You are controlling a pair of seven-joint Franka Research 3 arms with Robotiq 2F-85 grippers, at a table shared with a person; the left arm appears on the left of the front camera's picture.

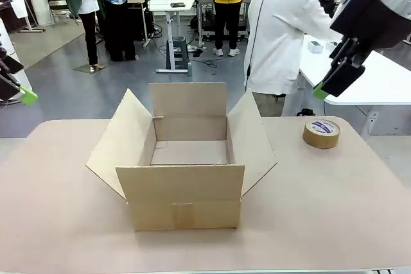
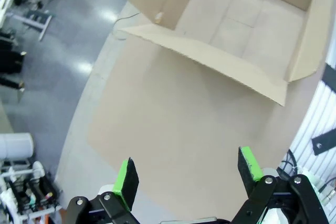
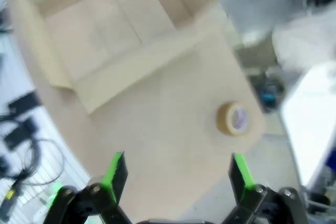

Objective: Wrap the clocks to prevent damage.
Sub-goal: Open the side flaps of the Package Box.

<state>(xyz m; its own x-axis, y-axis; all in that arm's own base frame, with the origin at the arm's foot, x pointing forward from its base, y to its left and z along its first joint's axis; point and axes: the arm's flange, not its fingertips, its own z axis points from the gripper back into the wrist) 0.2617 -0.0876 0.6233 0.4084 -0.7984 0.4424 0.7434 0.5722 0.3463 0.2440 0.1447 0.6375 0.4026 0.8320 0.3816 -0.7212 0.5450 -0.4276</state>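
**A:** Where is the cardboard box (image 1: 183, 187) sitting?

**B:** It is standing in the middle of the table (image 1: 334, 210). All four flaps are splaying outward, and its brown floor is lying in plain sight.

**A:** And the clocks?

**B:** I am not managing to tell where they are lying.

**A:** What is the left gripper doing?

**B:** The left gripper (image 2: 186, 169) is hanging high over the table's left part. Its green-padded fingers are standing wide apart, clasping nothing, with bare tabletop showing between them. In the left wrist view the box is lying farther ahead, towards the upper right. In the front view one green tip is poking in at the left edge, well apart from the box.

**A:** And the other one?

**B:** The right gripper (image 3: 177, 163) is hovering up high at the right side, tilting down towards the table. Its fingers are likewise spreading wide and gripping nothing. Its wrist view is coming out blurred, yet the box is showing at the upper left there.

**A:** Is anything else lying on the table?

**B:** A brown tape roll (image 1: 321, 133) is lying flat near the far right corner, well apart from the box and below the right gripper.

**A:** Is anyone standing there?

**B:** A person (image 1: 282, 36) in a white top is standing at the far side, to the right of the box
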